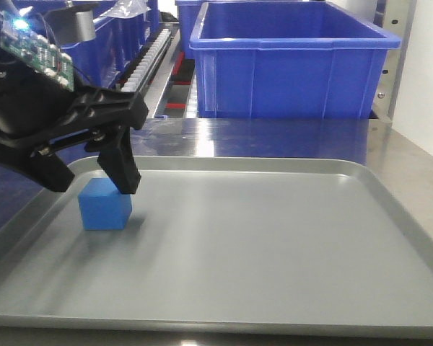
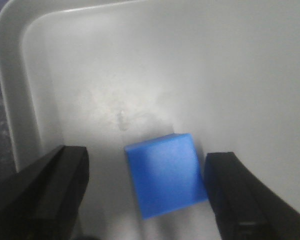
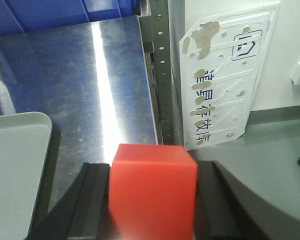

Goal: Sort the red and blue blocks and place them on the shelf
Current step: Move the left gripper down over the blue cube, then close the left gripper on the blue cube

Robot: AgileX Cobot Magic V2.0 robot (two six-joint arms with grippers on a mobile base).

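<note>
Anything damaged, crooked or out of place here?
The white sign beside the metal post is tilted and peeling, with brown patches. The blue block lies inside the open left gripper; the right gripper holds the red block.

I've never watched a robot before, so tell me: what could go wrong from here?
1. The blue block sits skewed and off-centre between the open left jaws, almost against one; closing might shove or twist it instead of gripping it.
2. The other jaw is near the tray rim and might catch it.
3. The red block pokes out past the right jaws, so it could slip onto the steel surface.
</note>
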